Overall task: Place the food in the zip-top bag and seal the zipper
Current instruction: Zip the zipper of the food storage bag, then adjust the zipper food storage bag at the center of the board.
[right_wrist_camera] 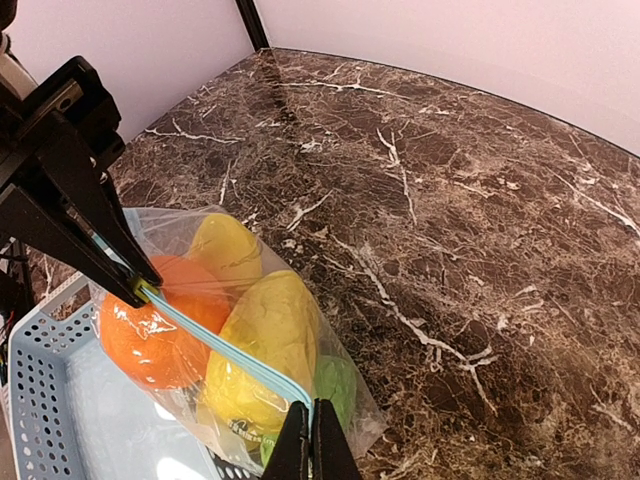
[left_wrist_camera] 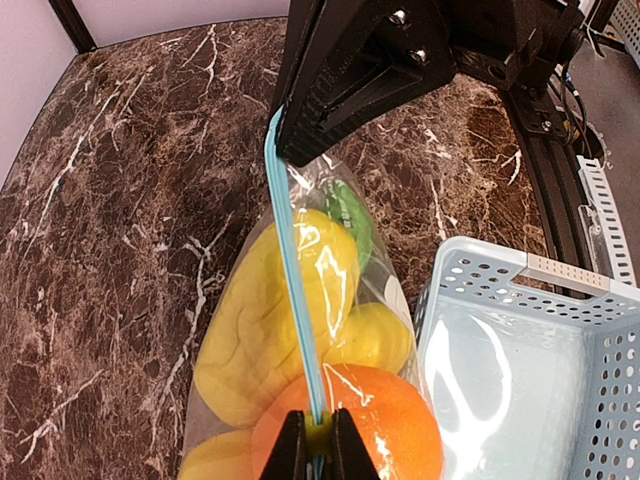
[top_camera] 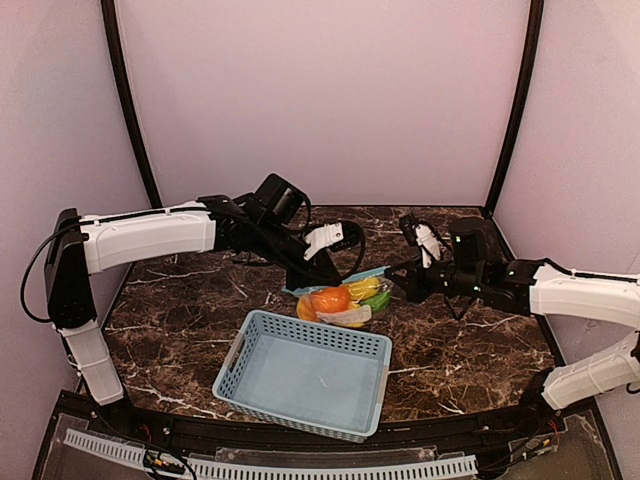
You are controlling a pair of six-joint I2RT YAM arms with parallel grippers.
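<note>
Nearest sits the blue basket point(top_camera: 232, 372); just behind it the bag point(top_camera: 352, 318), food point(top_camera: 331, 298) inside, lies on the table point(top_camera: 470, 350). Left claw point(left_wrist_camera: 319, 447) pinches the yellow slider partway along the zipper point(left_wrist_camera: 290, 260), right claw point(right_wrist_camera: 310, 447) one end, both closed tight; the strip runs straight between them.

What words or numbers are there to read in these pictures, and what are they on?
No text reads clearly anywhere.
Tiny dark print low on a yellow fruit in the zip-top bag, right wrist view: too blurred to read.
White label on the bag: no letters visible.
</note>
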